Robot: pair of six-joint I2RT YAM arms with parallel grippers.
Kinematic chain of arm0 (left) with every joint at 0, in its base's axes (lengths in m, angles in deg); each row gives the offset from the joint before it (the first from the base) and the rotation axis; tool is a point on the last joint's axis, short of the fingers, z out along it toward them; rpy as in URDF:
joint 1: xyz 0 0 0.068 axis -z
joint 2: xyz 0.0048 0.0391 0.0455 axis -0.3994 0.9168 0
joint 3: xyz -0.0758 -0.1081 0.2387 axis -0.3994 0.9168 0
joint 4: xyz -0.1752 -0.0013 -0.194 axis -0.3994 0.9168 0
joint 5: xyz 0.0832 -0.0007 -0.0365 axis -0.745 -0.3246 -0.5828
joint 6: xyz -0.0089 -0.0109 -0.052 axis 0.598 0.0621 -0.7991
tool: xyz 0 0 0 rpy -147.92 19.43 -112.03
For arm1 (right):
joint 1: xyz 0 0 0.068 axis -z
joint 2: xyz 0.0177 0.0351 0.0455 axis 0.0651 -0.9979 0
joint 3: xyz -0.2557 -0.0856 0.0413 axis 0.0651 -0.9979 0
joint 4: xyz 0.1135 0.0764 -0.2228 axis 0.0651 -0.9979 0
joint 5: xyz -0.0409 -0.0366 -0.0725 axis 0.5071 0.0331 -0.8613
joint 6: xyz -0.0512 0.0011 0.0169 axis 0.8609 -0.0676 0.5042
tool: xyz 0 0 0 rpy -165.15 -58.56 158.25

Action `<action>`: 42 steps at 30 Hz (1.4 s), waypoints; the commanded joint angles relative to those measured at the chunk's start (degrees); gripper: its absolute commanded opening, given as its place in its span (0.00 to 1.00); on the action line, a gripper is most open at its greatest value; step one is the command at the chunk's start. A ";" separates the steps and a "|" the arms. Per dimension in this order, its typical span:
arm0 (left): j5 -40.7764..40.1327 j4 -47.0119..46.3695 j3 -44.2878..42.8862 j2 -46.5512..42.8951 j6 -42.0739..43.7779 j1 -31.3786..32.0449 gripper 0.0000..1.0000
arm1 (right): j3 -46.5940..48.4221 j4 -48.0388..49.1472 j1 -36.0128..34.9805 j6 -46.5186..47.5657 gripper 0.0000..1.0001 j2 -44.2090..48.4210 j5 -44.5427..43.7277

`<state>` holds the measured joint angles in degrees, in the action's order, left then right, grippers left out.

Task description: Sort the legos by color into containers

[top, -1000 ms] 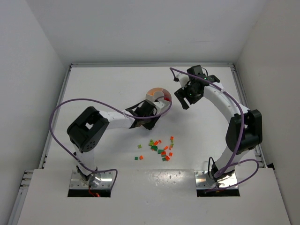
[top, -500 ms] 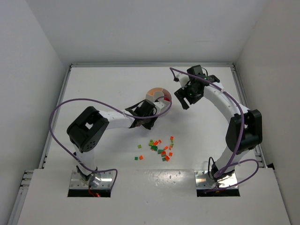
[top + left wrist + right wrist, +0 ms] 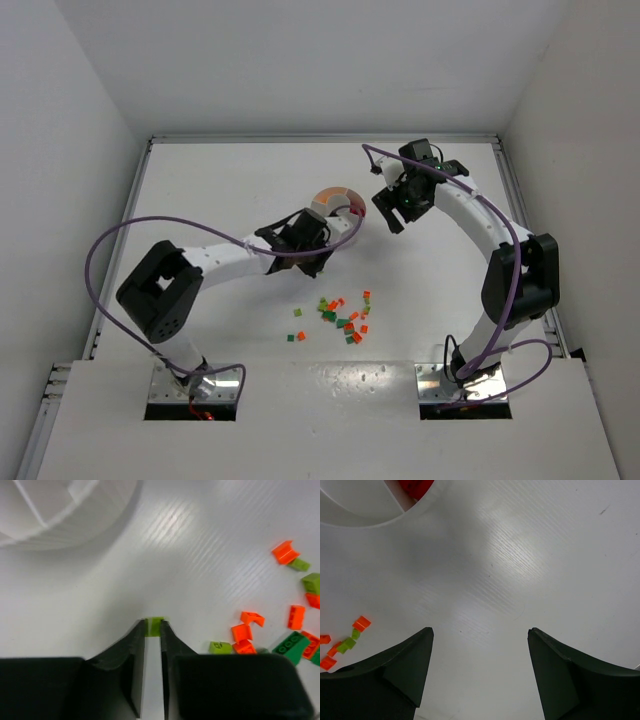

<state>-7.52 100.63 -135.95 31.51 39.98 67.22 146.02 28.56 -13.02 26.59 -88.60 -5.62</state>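
**Left jaws have just closed on a lime brick**

Our left gripper (image 3: 152, 628) now pinches a small lime-green brick (image 3: 156, 625) at its very fingertips. A second ago those jaws stood partly apart, so the grasp is fresh. In the top view the left arm's elbow has also swung outward and lower, while the wrist has stayed close to the white dish (image 3: 330, 193). We cannot tell whether the brick has left the table.

The dish's rim (image 3: 75, 527) lies near, up and to the left of the fingers, and the loose bricks (image 3: 292, 622) lie off to the right.

Our right gripper (image 3: 480, 632) has not moved. It hangs wide apart and empty over bare table beside the dish, where red bricks (image 3: 416, 486) already sit in one compartment.

We judge the pick done and the carry to the green compartment next.
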 commanded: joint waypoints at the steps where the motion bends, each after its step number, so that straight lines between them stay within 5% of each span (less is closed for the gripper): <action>1: 0.73 1.15 -4.74 -5.62 0.70 0.53 0.10 | 2.97 1.22 -0.47 0.37 0.76 -0.31 -0.07; 13: 0.20 4.39 -15.99 -4.75 0.34 -1.93 0.13 | 3.51 1.22 -0.47 0.37 0.76 -0.84 -0.07; 16: 2.21 5.89 -15.83 -4.75 0.88 -1.93 0.28 | 2.29 -0.35 -0.47 2.21 0.76 -0.84 2.38; 23: 2.84 2.91 -12.93 -12.30 -3.86 -7.29 1.00 | -7.20 -4.92 -5.74 5.82 0.65 6.09 13.53; 29: -4.44 4.30 -17.92 -13.98 -10.54 -12.39 1.00 | -14.59 -4.23 -14.10 7.75 0.63 9.89 15.93; 36: -1.12 12.13 -23.12 -10.29 -9.32 -17.92 1.00 | -12.23 3.24 -21.56 2.05 0.52 0.85 10.40; 42: -2.25 12.66 -21.37 -12.84 -9.32 -20.74 1.00 | -10.91 6.49 -23.23 -4.37 0.53 -5.84 4.77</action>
<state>-9.03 112.14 -157.72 20.59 31.39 47.68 132.91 30.79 -35.55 27.10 -93.08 2.99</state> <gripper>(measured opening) 0.997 0.527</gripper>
